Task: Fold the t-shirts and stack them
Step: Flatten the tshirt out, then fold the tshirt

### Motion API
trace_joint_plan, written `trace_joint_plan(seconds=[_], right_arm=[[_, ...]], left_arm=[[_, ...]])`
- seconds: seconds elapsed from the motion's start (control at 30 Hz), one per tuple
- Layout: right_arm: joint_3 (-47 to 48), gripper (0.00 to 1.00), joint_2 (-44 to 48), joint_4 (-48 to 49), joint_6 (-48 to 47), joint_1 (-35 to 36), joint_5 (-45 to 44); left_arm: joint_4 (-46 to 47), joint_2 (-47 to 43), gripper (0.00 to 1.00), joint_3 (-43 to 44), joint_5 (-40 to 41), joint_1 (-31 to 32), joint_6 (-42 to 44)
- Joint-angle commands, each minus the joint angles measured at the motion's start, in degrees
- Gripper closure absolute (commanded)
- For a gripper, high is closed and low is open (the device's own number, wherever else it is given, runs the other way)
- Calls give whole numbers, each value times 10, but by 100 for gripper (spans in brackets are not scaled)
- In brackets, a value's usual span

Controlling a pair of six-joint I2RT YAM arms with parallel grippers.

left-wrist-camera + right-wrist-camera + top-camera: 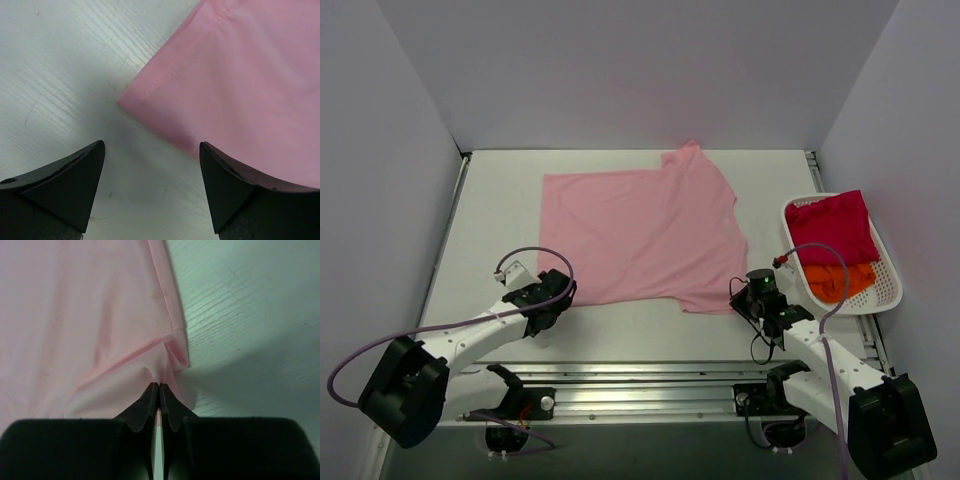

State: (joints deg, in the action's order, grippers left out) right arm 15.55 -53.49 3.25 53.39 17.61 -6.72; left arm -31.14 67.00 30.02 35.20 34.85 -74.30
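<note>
Your right gripper [158,386] has its fingers pressed together on the light pink t-shirt [640,235], pinching the hem at that shirt's near right corner. The cloth puckers into a small ridge running up to the tips, so the bite looks real. Your left gripper [152,145] stands spread and low over the table [490,220]. The shirt's near left corner lies just ahead of the gap, and nothing is caught between the fingers yet. The pairing makes sense: both near corners have to be held before you can carry the near hem over toward the shirt's far edge for a fold. The shirt itself lies spread flat, with one sleeve jutting from its far right. Off the shirt's right side, not touching it, a white basket [892,282] holds the magenta-red t-shirt [835,228] and the orange t-shirt [842,282], both bunched, probably waiting their turn. In my judgement your left side needs to ease forward onto its corner and close.
</note>
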Motion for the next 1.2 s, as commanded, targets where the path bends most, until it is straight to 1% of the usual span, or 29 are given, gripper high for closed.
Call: trace_joint_plan(seconds=[0.0, 0.17, 0.37, 0.5, 0.53, 0.57, 0.73, 0.83, 0.87, 0.9, 0.93, 0.97, 1.0, 1.17], right_arm=[[31, 100, -1, -1, -24, -2, 14], [38, 100, -5, -4, -28, -7, 13], [43, 100, -7, -6, -35, -19, 9], [53, 100, -8, -16, -42, -28, 17], [55, 100, -8, -17, -43, -31, 17], [57, 100, -9, -18, -45, -33, 16], [68, 100, -13, -25, -55, -44, 15], [73, 100, -17, -27, -58, -52, 20], [74, 100, -18, -27, -58, -56, 21], [76, 100, -18, -29, -60, -57, 21], [77, 100, -18, -29, -60, -59, 20], [77, 100, -19, -29, -62, -61, 20], [77, 100, -18, -30, -63, -65, 20], [82, 100, -14, -30, -63, -70, 16]], left_arm=[[12, 13, 15, -7, 29, 4, -40], [15, 38, 19, 3, 31, 7, -44], [17, 66, 20, 17, 54, 16, -53], [23, 80, 28, 22, 65, 21, -57], [27, 82, 34, 24, 65, 21, -55], [31, 87, 37, 25, 67, 20, -52], [51, 104, 41, 32, 77, 18, -39], [53, 119, 51, 43, 84, 14, -33], [52, 122, 61, 47, 87, 13, -32], [53, 124, 66, 47, 92, 12, -30], [52, 124, 74, 47, 94, 12, -30], [51, 123, 87, 46, 97, 12, -32], [45, 123, 97, 47, 99, 9, -36], [61, 109, 98, 36, 91, 6, -18]])
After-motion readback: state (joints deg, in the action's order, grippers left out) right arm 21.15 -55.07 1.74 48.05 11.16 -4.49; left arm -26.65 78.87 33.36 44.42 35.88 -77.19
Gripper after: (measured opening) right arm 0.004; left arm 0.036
